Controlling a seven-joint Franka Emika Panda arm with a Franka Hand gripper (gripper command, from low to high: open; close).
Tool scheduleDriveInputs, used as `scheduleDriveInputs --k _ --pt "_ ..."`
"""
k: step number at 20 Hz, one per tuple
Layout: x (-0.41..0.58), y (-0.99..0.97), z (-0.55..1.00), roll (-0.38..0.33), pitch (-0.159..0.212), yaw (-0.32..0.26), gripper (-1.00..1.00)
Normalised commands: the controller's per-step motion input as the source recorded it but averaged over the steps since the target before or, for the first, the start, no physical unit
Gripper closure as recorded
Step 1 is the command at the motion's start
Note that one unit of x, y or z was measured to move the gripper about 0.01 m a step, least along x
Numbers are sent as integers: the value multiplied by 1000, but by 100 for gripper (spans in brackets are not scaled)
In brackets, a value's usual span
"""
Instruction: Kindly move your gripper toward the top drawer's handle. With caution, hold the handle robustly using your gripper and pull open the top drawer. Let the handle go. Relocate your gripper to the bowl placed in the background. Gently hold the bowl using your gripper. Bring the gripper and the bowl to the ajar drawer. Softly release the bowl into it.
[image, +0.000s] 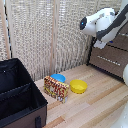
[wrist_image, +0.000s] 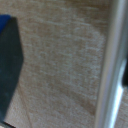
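Note:
In the exterior view my white arm reaches in from the upper right, and the gripper (image: 100, 44) hangs just in front of the brown cabinet (image: 111, 64). The top drawer (image: 121, 44) shows partly as a brown face beside the arm, and its handle is mostly hidden. In the wrist view the gripper (wrist_image: 65, 70) looks open: one dark, blue-tipped finger (wrist_image: 7, 70) is at one edge, and a blurred silver bar (wrist_image: 111, 65) is near the other. I cannot tell whether that bar is the handle. The blue bowl (image: 58, 77) sits on the wooden table, far from the gripper.
A yellow bowl (image: 78, 86) stands beside the blue one. A colourful box (image: 56, 88) is in front of them. A large black case (image: 17, 97) fills the exterior view's left. A lower drawer with a pale handle (image: 108, 59) faces the table. A woven screen (image: 45, 35) forms the back wall.

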Motion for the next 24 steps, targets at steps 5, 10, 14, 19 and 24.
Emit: scheduleDriveInputs --k 5,10,14,19,24 --pt "0 217 109 -3 0 -11 100" --pt "68 407 43 0 0 -12 100" --pt "243 886 -2 0 0 -69 100" --pt "198 855 -1 1 5 -94 100" --pt "171 782 0 0 11 -84 100"
